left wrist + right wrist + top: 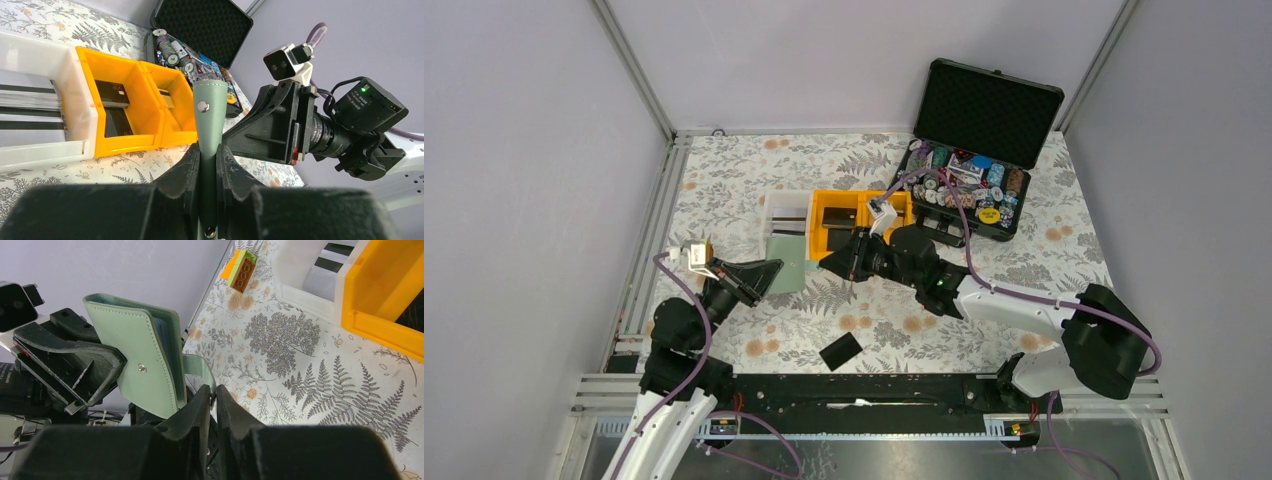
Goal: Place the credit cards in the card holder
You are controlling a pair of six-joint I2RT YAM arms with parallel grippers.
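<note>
Top external view: floral table [1044, 250], grey walls [524, 150], yellow bins [839, 194] and chip case [994, 100] behind. Left gripper [764, 272] clamps the card holder [789, 265] beside the bins; right gripper [214, 390] has jaws nearly meeting there, grip unclear.

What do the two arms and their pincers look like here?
The left arm and right arm have black joints and white link shells. A purple cable trails along each; a white camera block sits on each wrist. The left pincer and right pincer have black wedge-shaped fingers. A green light shows on the right arm.
</note>
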